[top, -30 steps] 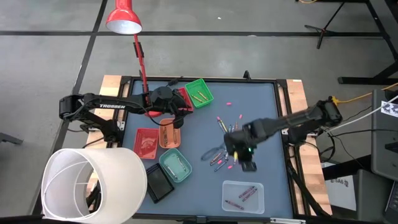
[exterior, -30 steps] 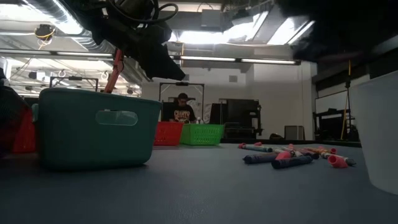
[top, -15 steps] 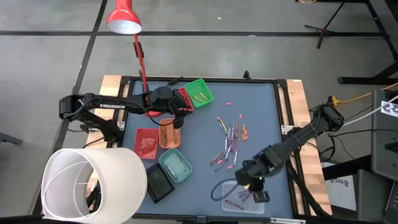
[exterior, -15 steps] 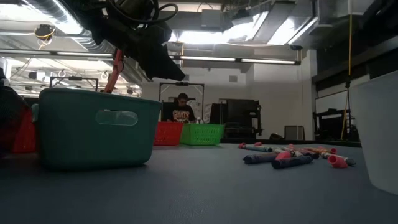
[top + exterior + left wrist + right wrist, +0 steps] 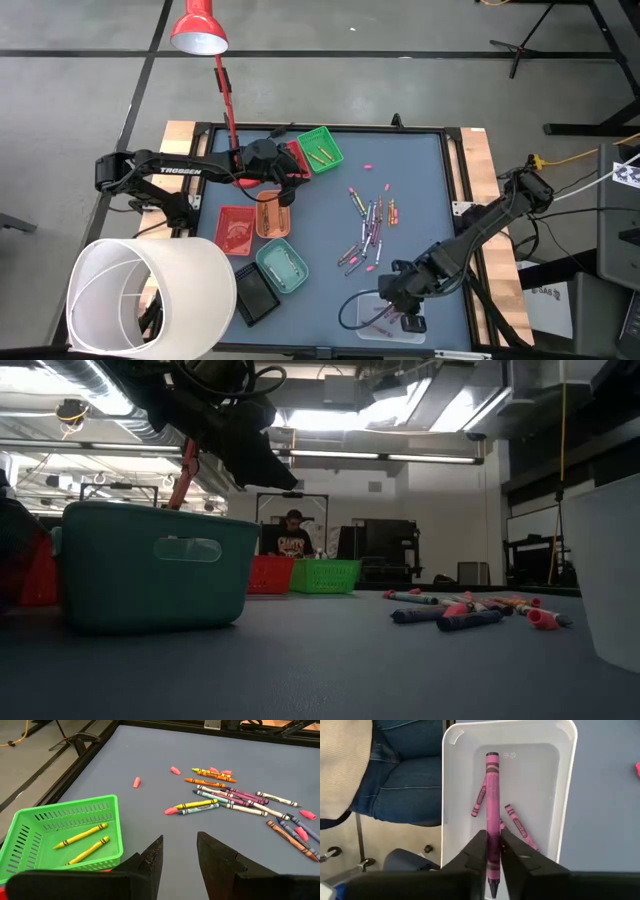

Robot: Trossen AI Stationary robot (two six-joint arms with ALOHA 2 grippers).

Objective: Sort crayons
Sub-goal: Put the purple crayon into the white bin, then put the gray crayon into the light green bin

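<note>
The right gripper (image 5: 492, 854) hangs directly over a clear, shallow rectangular plastic tray (image 5: 565, 795) at the near edge of the table, and between its two dark fingers (image 5: 476, 851) sits a long pink-purple wax crayon (image 5: 492, 795), lengthwise along the fingers, its far end reaching out over the tray's floor and its near tip poking back past the fingertips; the fingers sit close against its sides, though whether they are clamping it or have just let go cannot be told. Beneath it, on the tray floor, lie two or three shorter crayons of the same purplish pink (image 5: 479, 800), angled to either side of the held one. Seen from above, this gripper (image 5: 405, 298) covers the tray's (image 5: 366, 298) right part. Farther out toward the table's centre, a loose scatter of mixed-colour crayons (image 5: 368, 228) lies on the grey-blue table mat (image 5: 420, 190). Well apart, at the far left side, the left gripper (image 5: 179, 851) waits with its fingers spread and nothing between them, just beside a green slotted plastic basket (image 5: 30, 815) with two yellow crayons (image 5: 82, 835) in it. Beyond the tray's edge a person's jeans-clad legs (image 5: 410, 770) show.
</note>
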